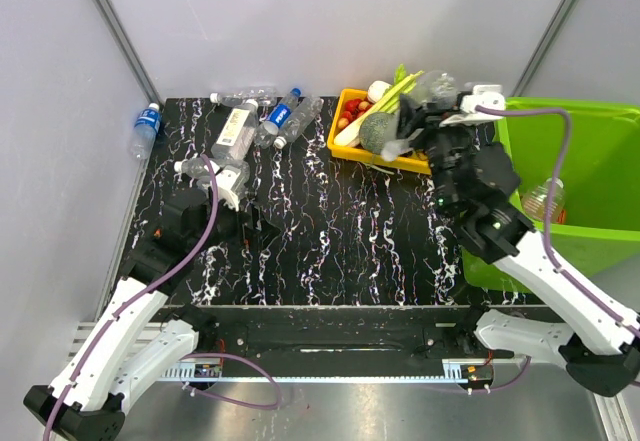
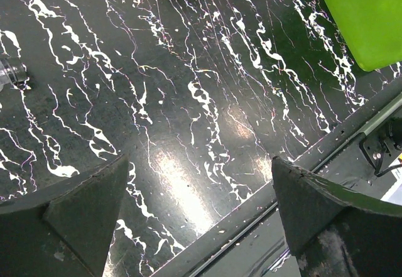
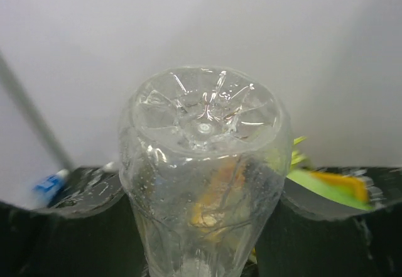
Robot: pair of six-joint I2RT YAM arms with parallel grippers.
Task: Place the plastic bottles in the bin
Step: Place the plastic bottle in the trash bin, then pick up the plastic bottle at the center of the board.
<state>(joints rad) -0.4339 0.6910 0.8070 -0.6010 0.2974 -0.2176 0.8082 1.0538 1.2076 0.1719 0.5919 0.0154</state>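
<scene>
Over on the right side of the desk point(image 1: 340, 241), my right fingers point(image 3: 69, 227) are clamped on a clear plastic bottle point(image 3: 204, 157). Its ribbed base faces the wrist camera, and the two dark pads press against its sides. From above, that arm reaches up along the left side of the green bin point(image 1: 570, 109), with the wrist at the right end of the yellow tray point(image 1: 342, 126) of vegetables. The held bottle is therefore beside the bin, not inside it. One clear bottle point(image 1: 545, 199) already lies in the bin.

My left fingers point(image 2: 81, 208) are spread wide with nothing between them, above a bare patch of the black marbled desk. A corner of the bin shows at the top right of that wrist view.

Most of the other bottles point(image 1: 262, 116) lie bunched at the desk's far left, clear with blue or white labels, well apart from the bin. One more blue-labelled bottle point(image 1: 147, 126) sits past the desk's left edge, close to the grey wall panel.
</scene>
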